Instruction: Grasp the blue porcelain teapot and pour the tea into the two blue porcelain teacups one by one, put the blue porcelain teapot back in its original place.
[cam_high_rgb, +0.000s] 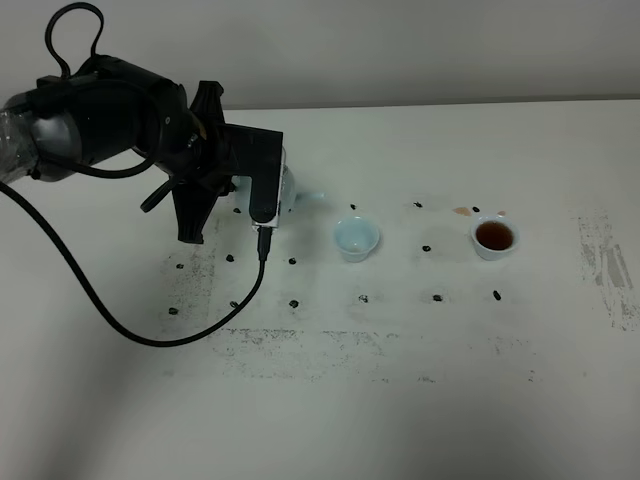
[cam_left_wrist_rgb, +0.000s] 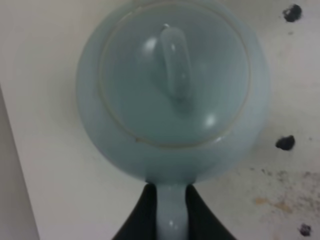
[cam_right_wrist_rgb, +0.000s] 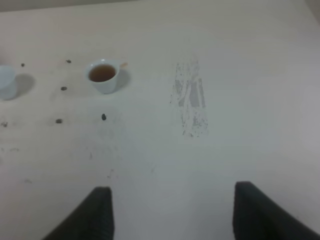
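Left gripper (cam_left_wrist_rgb: 171, 195) sits clamped on the teapot (cam_left_wrist_rgb: 172, 90) handle, pot left of the table's (cam_high_rgb: 300, 400) centre, spout toward the cups; whether it rests or hangs you can't tell. Rightward: empty cup (cam_high_rgb: 355, 240), then filled cup (cam_high_rgb: 494, 237) with brown tea, then right gripper (cam_right_wrist_rgb: 172, 215) spread wide, holding nothing. Likely the second pour: bring the spout over the empty cup's rim and tip slowly, minding the lid.
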